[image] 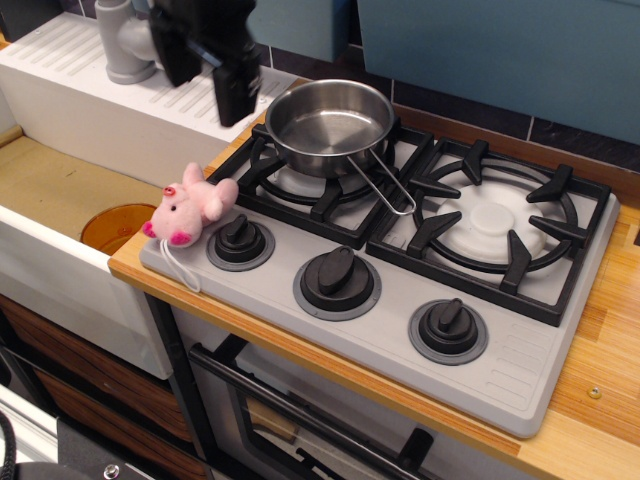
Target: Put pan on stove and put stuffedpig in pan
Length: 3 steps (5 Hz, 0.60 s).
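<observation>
The shiny steel pan [330, 125] stands empty on the left rear burner of the grey stove [400, 330], its wire handle pointing front-right. The pink stuffedpig [190, 208] lies on the stove's front-left corner, beside the left knob, with its white string hanging over the edge. My black gripper [205, 100] hangs above the white drainboard, left of the pan and behind the pig. It is open, its two fingers apart with nothing between them.
A white sink unit [120, 110] with a grey faucet [125, 40] sits left of the stove, and an orange disc [115, 225] lies in the basin. The right burner grate [495, 225] is bare. Three black knobs line the front. A wooden counter edge runs along the right.
</observation>
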### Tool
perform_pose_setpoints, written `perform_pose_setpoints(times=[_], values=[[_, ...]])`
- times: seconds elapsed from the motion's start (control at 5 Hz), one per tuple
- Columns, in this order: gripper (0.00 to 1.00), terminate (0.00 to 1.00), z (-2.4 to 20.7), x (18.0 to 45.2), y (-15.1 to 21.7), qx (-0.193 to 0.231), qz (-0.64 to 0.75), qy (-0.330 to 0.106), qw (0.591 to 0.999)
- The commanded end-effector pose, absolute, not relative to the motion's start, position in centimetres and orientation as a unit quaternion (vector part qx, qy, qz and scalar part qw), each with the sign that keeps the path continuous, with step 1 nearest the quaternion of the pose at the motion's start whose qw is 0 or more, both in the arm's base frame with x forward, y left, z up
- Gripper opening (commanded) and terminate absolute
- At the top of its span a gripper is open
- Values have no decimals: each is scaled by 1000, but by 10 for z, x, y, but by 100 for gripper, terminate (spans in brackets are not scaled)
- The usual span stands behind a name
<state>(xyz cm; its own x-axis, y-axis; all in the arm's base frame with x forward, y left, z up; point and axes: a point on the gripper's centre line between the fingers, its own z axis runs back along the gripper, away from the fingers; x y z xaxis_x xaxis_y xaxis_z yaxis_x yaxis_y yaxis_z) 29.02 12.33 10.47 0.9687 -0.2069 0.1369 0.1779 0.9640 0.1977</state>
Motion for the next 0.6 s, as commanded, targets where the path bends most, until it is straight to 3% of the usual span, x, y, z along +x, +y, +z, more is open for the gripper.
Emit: perform_pose_setpoints(times=[0.0,0.4], values=[[100,0,100,272,133,127,-85,-141,978],[100,0,76,261,128,145,-77,-158,974]])
